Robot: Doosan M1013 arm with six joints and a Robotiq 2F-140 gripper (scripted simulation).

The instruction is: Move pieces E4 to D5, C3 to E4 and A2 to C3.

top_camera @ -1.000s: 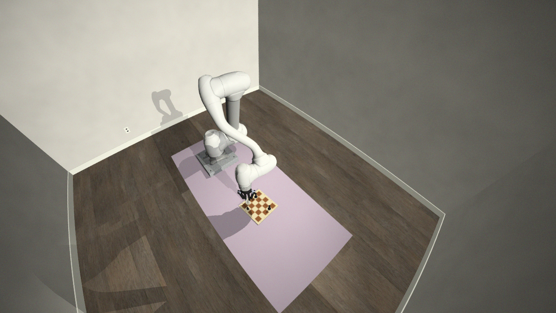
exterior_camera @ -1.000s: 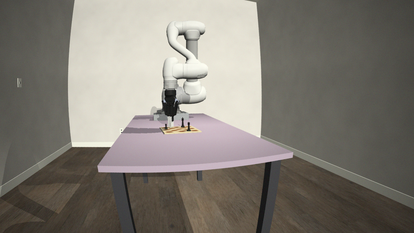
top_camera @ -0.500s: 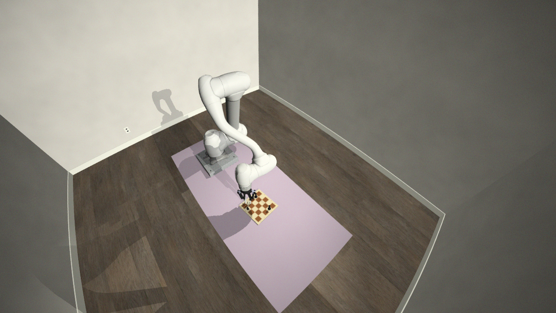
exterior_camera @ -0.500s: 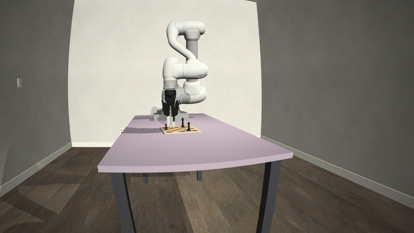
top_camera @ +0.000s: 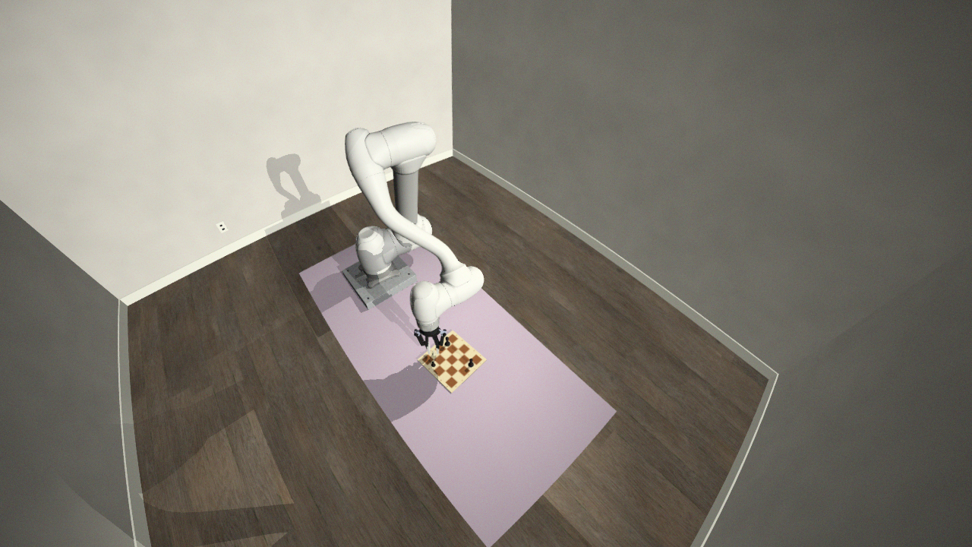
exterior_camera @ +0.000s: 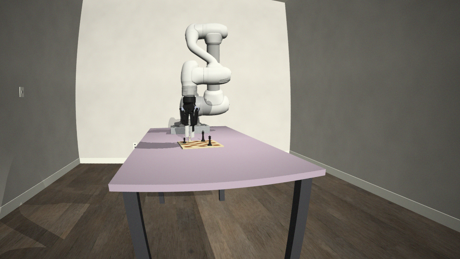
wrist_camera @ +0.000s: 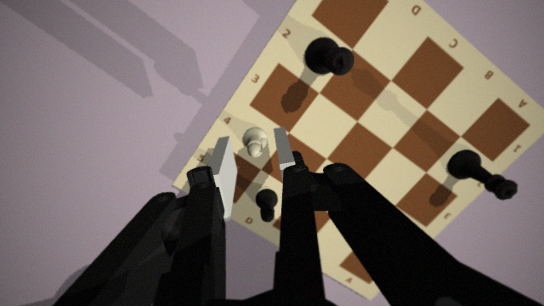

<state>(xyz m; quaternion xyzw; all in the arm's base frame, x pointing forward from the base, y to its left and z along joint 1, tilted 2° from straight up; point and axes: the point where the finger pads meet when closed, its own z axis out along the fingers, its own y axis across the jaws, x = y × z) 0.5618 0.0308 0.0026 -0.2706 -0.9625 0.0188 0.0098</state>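
On the chessboard (top_camera: pixel 456 372) (exterior_camera: pixel 201 145) (wrist_camera: pixel 320 116) stand a white pawn (top_camera: pixel 433 355) (exterior_camera: pixel 189 139) (wrist_camera: pixel 255 141), a black pawn (top_camera: pixel 433 365) (exterior_camera: pixel 184 140) (wrist_camera: pixel 267 204) and two taller black pieces, just above it the claw (top_camera: pixel 433 349) (exterior_camera: pixel 189 135) (wrist_camera: pixel 254 150) is slightly open, gripping nothing, and well apart from it sits the arm's base (top_camera: pixel 409 279) (exterior_camera: pixel 173 130).

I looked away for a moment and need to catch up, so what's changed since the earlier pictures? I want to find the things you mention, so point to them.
The gripper (top_camera: pixel 429 349) (exterior_camera: pixel 189 135) (wrist_camera: pixel 254 150) has let go of the white pawn (top_camera: pixel 434 352) (exterior_camera: pixel 189 138) (wrist_camera: pixel 255 139): its fingers, close together a second ago, have spread to either side, and the pawn stands on the board (top_camera: pixel 452 373) (exterior_camera: pixel 201 146) (wrist_camera: pixel 320 142) between them. The small black pawn (top_camera: pixel 433 364) (exterior_camera: pixel 184 141) (wrist_camera: pixel 266 200) and both taller black pieces show no visible move, and the arm looks about where it was.
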